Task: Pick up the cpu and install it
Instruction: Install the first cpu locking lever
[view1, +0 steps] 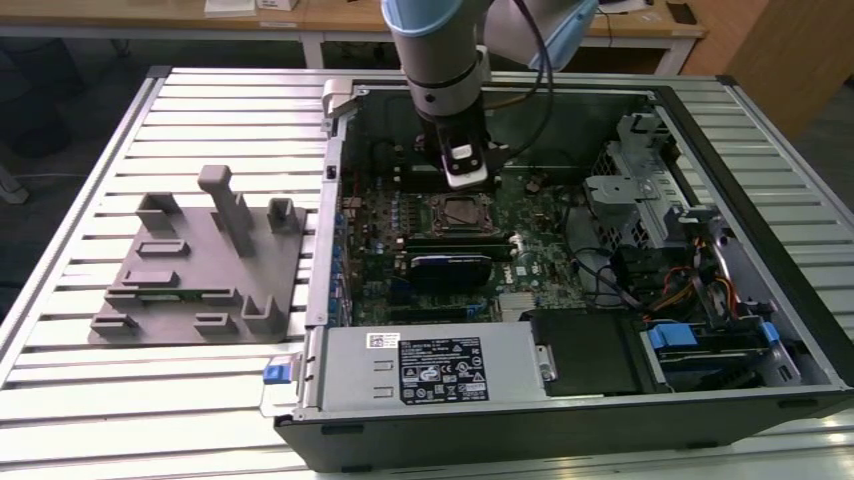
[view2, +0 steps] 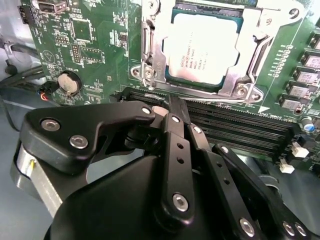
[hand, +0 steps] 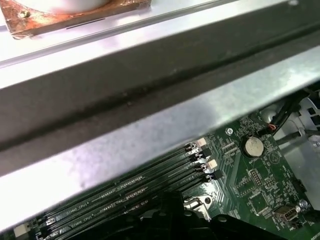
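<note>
Right up close, the hand (view2: 167, 107) hangs narrowed to nothing, holding no part, above the memory slots (view2: 235, 127). Just beyond, the cpu (view2: 205, 47) sits flat in its socket (view2: 150, 55), frame closed, likely so the chip stays put.

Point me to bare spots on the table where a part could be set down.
Free: slatted table beyond the grey fixture tray, and its near strip below it. Crowded: inside the PC case, with the gripper over the cpu.
</note>
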